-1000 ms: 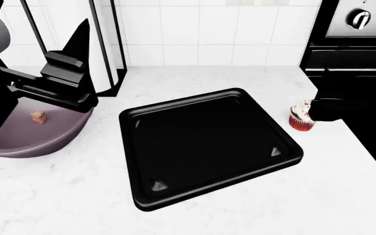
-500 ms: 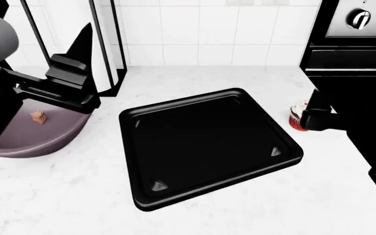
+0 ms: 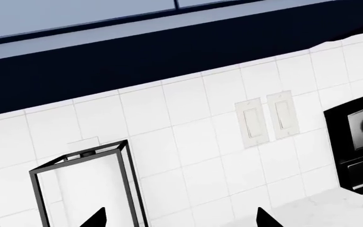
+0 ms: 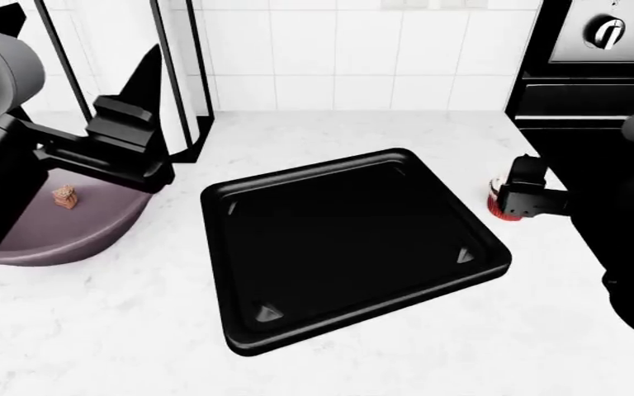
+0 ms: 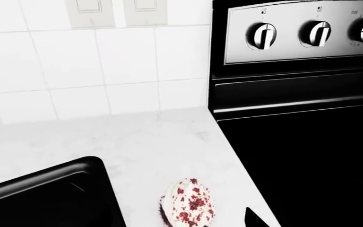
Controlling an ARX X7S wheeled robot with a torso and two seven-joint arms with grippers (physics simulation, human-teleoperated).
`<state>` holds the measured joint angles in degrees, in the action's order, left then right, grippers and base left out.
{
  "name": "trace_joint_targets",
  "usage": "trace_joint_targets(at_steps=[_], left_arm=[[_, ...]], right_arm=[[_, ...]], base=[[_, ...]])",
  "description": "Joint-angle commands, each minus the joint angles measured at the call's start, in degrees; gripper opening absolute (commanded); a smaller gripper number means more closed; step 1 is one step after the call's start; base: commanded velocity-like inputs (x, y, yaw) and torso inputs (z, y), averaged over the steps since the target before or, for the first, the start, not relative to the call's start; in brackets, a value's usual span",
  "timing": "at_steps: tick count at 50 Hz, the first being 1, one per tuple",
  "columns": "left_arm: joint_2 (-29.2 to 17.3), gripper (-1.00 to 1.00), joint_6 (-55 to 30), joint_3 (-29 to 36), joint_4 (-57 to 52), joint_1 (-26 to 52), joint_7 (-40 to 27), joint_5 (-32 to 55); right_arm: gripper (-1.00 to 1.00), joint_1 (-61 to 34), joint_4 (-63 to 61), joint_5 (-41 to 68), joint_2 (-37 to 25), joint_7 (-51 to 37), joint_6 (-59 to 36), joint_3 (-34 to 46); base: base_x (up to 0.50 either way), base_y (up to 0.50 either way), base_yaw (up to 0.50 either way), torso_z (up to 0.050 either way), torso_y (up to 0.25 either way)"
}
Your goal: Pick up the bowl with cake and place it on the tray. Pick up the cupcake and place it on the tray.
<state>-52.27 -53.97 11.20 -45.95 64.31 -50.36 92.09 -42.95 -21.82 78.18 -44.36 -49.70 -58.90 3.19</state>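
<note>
The mauve-grey bowl [image 4: 47,239] sits at the counter's left with the tiny cake [image 4: 63,196] inside it. My left gripper [image 4: 130,103] hovers over the bowl's far rim, pointing at the wall; in the left wrist view its fingertips [image 3: 96,220] stand wide apart with nothing between them. The black tray [image 4: 253,340] lies empty in the middle. The cupcake [image 5: 188,205], red-wrapped with sprinkled white frosting, stands just right of the tray. My right gripper [image 4: 518,196] is open around it and hides most of the cupcake [image 4: 495,198] in the head view; one fingertip [image 5: 254,219] shows beside it, not touching.
A black wire-frame stand [image 4: 179,82] rises behind the bowl against the tiled wall. The black stove [image 4: 593,91] with knobs [image 5: 260,35] borders the counter's right side, close to the cupcake. Wall switches [image 3: 263,120] sit above the counter.
My right gripper has moved left onto the cupcake and now covers most of it in the head view. The left gripper has shifted slightly down and right over the bowl.
</note>
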Motion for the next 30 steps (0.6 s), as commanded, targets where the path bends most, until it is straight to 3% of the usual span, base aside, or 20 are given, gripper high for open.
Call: trace_joint_targets(at_steps=[1,30], left_arm=[[0.02,1.00,0.18,0.13,0.00,-0.43,0.17,-0.45],[0.39,1.00,0.70,0.59,0.44,-1.83,1.93,-2.86]], right_arm=[[1.00,0.28,1.71,-2.03,0.39,-0.01,-0.24,1.87],[1.00,0.40,5.84,-7.05,2.35,0.45,2.02,4.39]], base=[[0.00,0.00,0.00,0.000,0.000],[0.00,0.00,0.00,0.000,0.000]])
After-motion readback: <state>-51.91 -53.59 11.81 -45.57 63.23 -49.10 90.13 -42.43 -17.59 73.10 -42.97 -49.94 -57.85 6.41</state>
